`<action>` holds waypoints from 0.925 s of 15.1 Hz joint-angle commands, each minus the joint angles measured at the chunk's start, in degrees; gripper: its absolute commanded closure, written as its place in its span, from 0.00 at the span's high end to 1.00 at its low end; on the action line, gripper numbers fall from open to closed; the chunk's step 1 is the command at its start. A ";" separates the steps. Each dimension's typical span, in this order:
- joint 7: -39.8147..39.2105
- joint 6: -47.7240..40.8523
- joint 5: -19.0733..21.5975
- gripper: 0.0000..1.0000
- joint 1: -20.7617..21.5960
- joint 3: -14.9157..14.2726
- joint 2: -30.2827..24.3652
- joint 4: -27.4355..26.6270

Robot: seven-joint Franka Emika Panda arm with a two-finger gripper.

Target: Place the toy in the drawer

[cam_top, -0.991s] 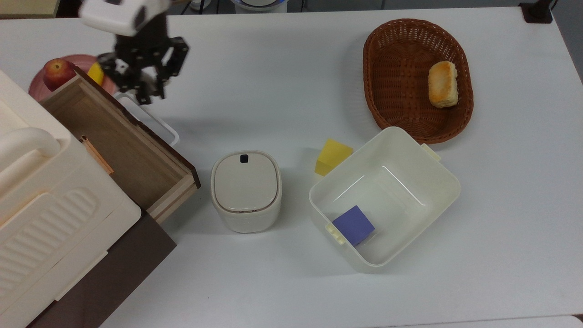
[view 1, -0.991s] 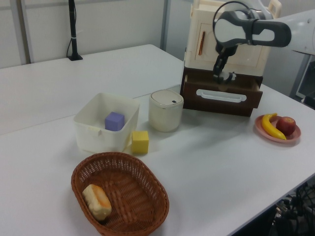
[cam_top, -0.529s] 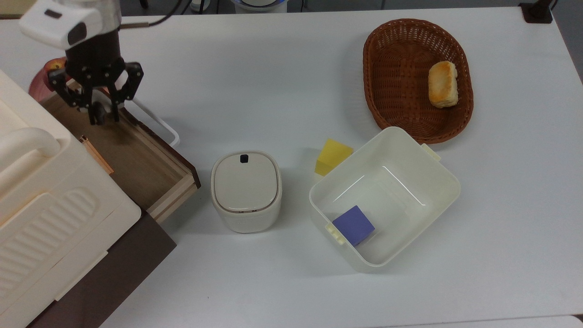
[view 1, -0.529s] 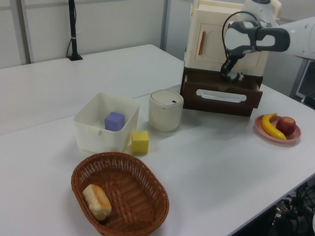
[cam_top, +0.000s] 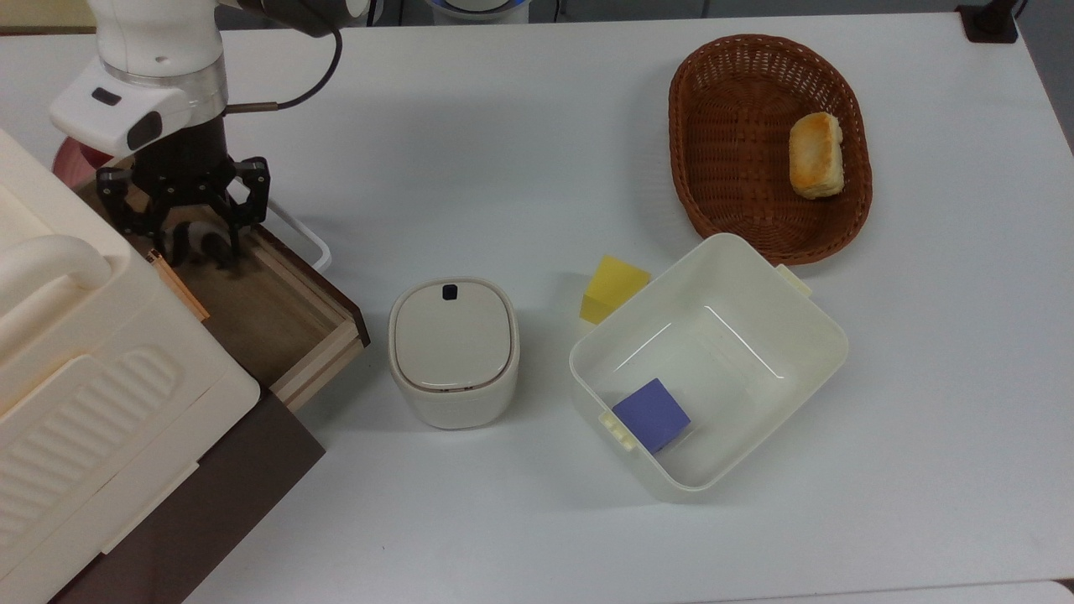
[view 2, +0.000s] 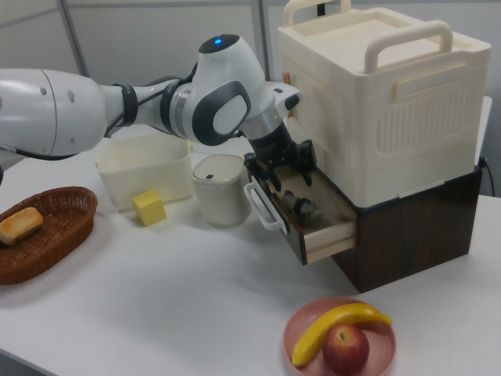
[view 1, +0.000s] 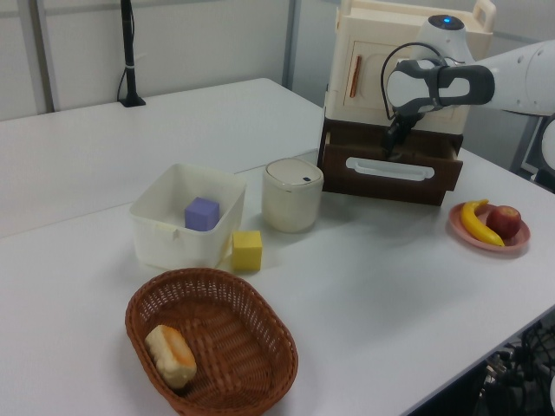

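Observation:
The light-wood drawer (cam_top: 277,315) stands pulled out of the dark brown cabinet, with its white loop handle (cam_top: 298,231) facing the table. The small black-and-white panda toy (view 2: 304,207) lies on the drawer floor near the handle end; in the top view the toy (cam_top: 202,238) sits between the fingertips. My gripper (cam_top: 200,252) reaches down into the drawer, open, with its fingers spread on either side of the toy and apart from it. In the right view the gripper (view 2: 288,174) hangs just above the toy. The left view has the gripper (view 1: 391,149) dipping behind the drawer front (view 1: 386,179).
A big cream box (cam_top: 75,369) tops the cabinet and overhangs the drawer's back. A lidded cream canister (cam_top: 453,352) stands by the drawer's corner. Further along the top view's right are a yellow block (cam_top: 612,288), a cream bin (cam_top: 801,335) holding a purple cube (cam_top: 650,413), and a wicker basket (cam_top: 730,126) with bread. A fruit plate (view 2: 305,325) sits beside the cabinet.
The gripper came from beside the handle over the drawer, went down into it and spread its fingers. The toy it carried now rests on the drawer floor.

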 commanded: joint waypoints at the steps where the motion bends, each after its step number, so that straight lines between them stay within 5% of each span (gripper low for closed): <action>1: 4.21 -0.50 0.92 1.00 0.66 0.48 -3.33 0.26; 8: 18.53 -24.72 1.79 1.00 6.63 0.83 -12.30 0.52; 14: 28.09 -39.35 7.77 1.00 9.00 0.92 -16.70 0.52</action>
